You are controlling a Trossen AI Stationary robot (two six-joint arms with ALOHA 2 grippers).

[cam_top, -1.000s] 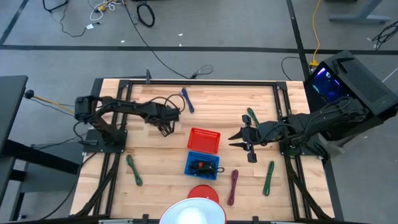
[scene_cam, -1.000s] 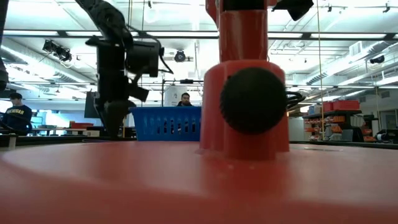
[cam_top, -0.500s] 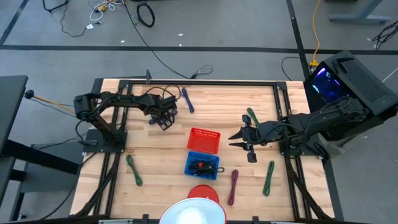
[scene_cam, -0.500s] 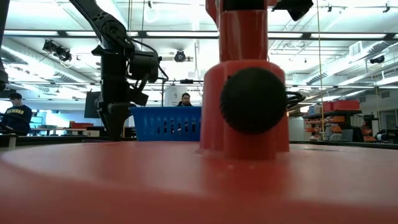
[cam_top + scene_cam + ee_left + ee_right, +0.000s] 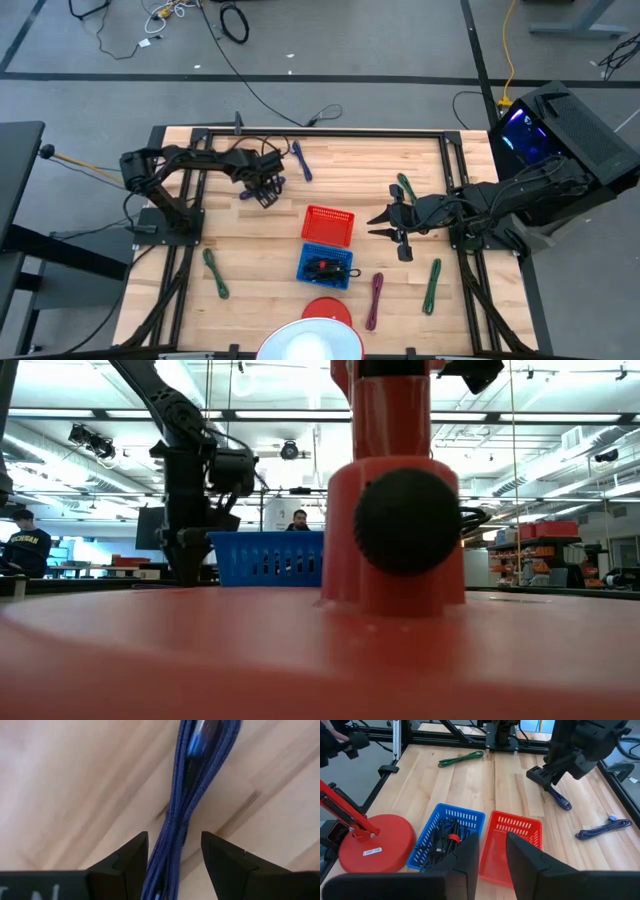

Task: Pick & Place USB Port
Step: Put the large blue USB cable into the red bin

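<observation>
Blue cable (image 5: pixel 176 815), a bundled USB lead, lies flat on the wooden table (image 5: pixel 350 170) directly under the left gripper (image 5: pixel 172 852). Its fingers are spread, one on each side of the bundle and just clear of it, so nothing is pinched yet. From above, that gripper (image 5: pixel 266 188) hangs over the table's far left part, beyond the red basket (image 5: pixel 328 225). A second blue cable (image 5: pixel 301 160) lies farther back, well apart from the first.

Just beside the red basket, on its near side, sits the blue basket (image 5: pixel 326 265), which already holds a dark tangle of cables, so some sorting looks done. Several green cables (image 5: pixel 215 273) and a purple cable (image 5: pixel 375 300) lie loose on the near half of the table. A red stand (image 5: pixel 367 840) sits at the near edge.

The right gripper (image 5: pixel 383 219) waits to the right of the red basket, fingers apart and empty.

As a judgement, this cable's pick is at the closing step: grasp, lift, carry and drop into a basket all remain, and the other loose cables after it.
</observation>
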